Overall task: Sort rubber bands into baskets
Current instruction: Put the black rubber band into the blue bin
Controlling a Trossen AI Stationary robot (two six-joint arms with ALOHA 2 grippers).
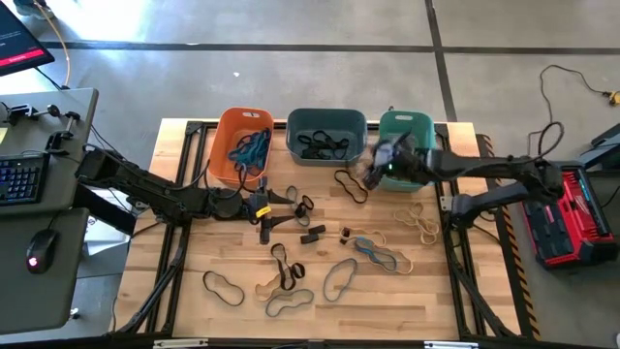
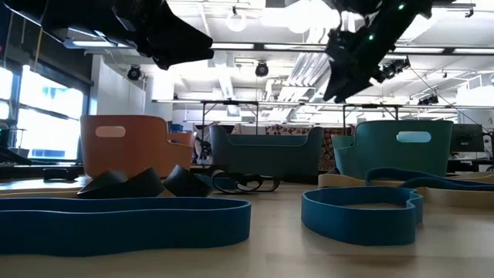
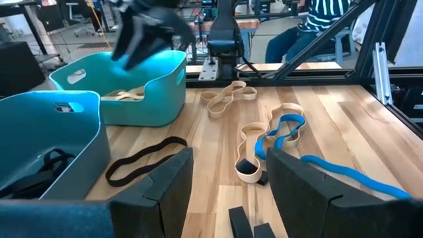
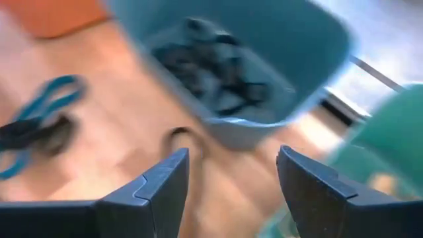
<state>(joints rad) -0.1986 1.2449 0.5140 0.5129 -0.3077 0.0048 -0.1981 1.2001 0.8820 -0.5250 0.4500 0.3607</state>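
Observation:
Three baskets stand in a row at the table's far side: orange (image 1: 242,145) holding blue bands, slate (image 1: 326,136) holding dark bands, teal green (image 1: 412,145) holding tan bands (image 3: 122,96). Loose rubber bands lie flat on the wood: a black one (image 1: 351,184), tan ones (image 1: 421,218), a blue one (image 1: 373,254). My left gripper (image 1: 266,208) hovers open and empty near the table's middle (image 3: 231,172). My right gripper (image 1: 376,165) is open and empty, in the air between the slate and teal baskets (image 4: 231,172), above the black band.
More bands lie toward the near edge: a black one (image 1: 223,288) and blue-grey ones (image 1: 339,278). Small dark bands (image 1: 302,206) lie just beside my left gripper. Beyond the table stand a desk with keyboard (image 1: 21,179) and a red box (image 1: 567,218).

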